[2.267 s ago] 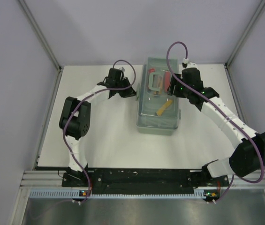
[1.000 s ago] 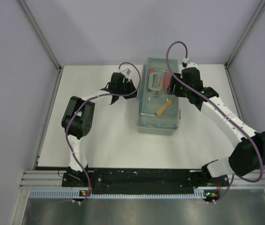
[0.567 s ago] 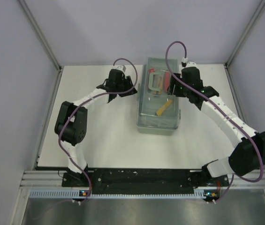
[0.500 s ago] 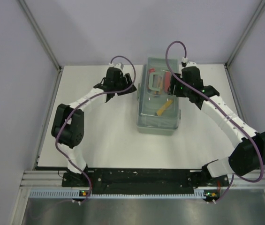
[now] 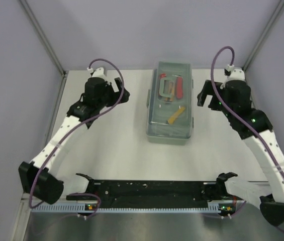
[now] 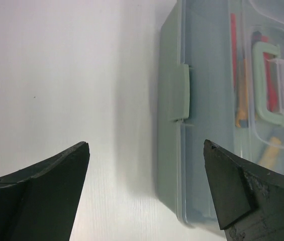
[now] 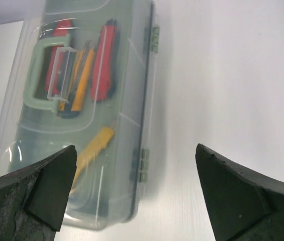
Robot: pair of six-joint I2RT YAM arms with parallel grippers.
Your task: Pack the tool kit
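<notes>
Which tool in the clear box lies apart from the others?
The yellow tool, slanted on its own; the red tool and the rest bunch by the handle.

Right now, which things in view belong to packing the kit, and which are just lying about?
Job: clear-lidded tool box; red knife and yellow tool inside it; side latch.
Not the job: table; black base rail.

The top view looks steeply down from above and behind the arms, far enough back to take in the whole table, with the tool box at mid-frame. The left wrist view sits close, looking down between the left fingers at the tool box's left long side. The right wrist view, equally close between the right fingers, takes its right long side. All three share the tool box.
</notes>
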